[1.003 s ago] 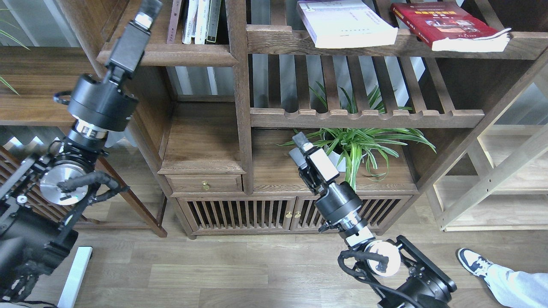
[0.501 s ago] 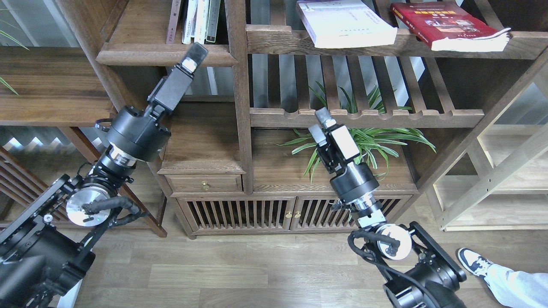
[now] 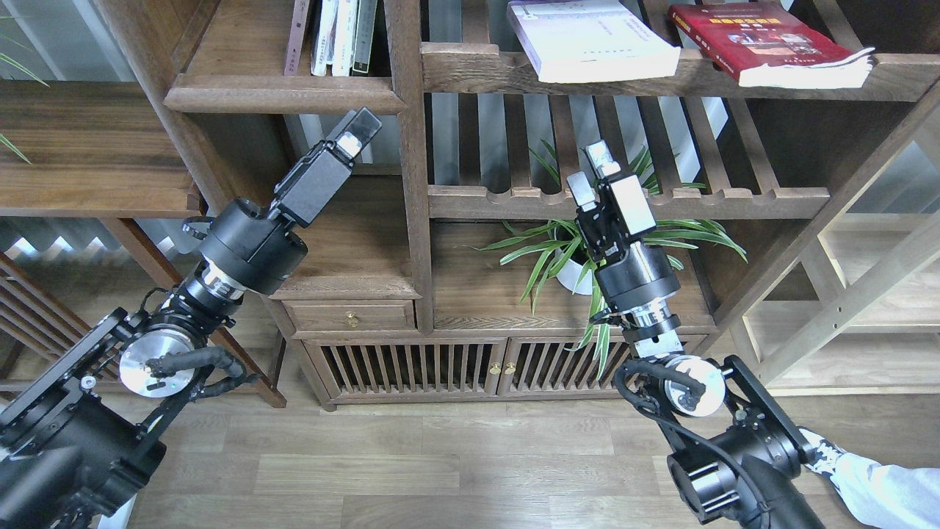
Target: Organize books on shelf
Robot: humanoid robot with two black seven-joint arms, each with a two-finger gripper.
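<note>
In the head view, the white book at 12 o'clock and the red book at 1 o'clock lie flat on the shelf, not yet stood up. The right gripper is spread and empty; for the left gripper I cannot tell.

Printed lines run across the cover of the white book and a title band crosses the red book, both lying on the upper shelf, but the lettering is too small to read; spines of the upright books at top left likewise show no legible text
</note>
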